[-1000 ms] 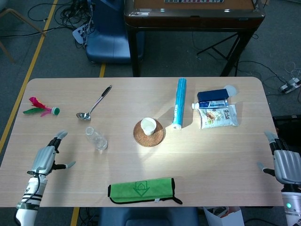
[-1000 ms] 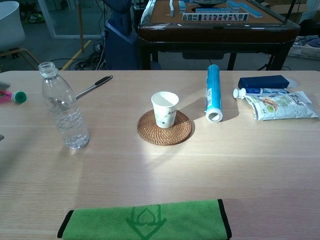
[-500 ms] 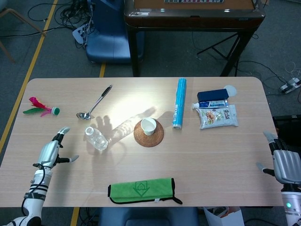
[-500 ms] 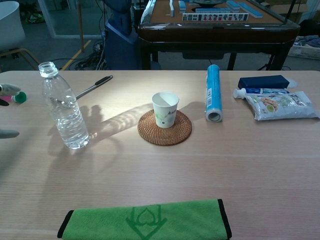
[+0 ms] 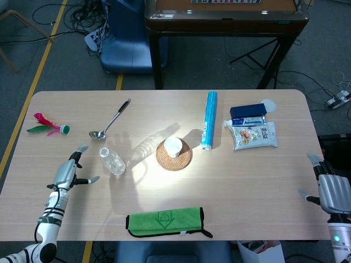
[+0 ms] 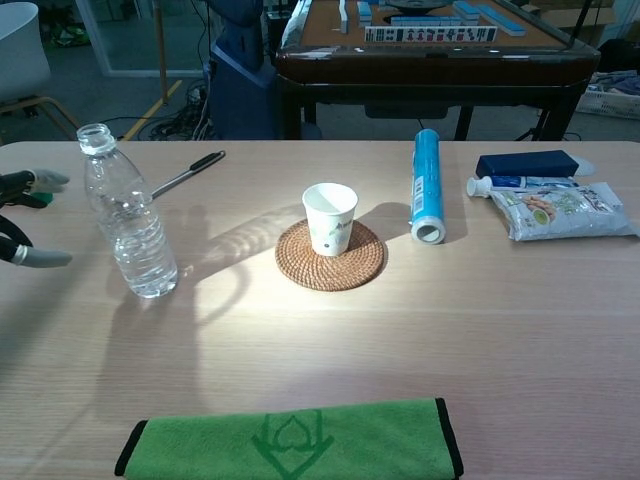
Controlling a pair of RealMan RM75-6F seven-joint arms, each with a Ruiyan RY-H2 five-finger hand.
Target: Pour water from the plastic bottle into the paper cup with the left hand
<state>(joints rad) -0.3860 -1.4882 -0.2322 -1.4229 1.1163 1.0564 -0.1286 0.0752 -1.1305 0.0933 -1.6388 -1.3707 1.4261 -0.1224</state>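
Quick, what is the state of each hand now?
Left hand: open, fingers apart, beside the plastic bottle, not touching it.
Right hand: open, holding nothing.

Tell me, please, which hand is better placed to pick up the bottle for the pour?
The left hand. It is open just beside the bottle, fingers spread toward it. The right hand sits at the table's far right edge, with the cup and coaster between.

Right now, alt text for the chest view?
The left hand, fingers spread, reaches in from the left edge beside an uncapped bottle, not touching it. A cup stands on a round woven coaster mid-table, with a green cloth at the near edge.
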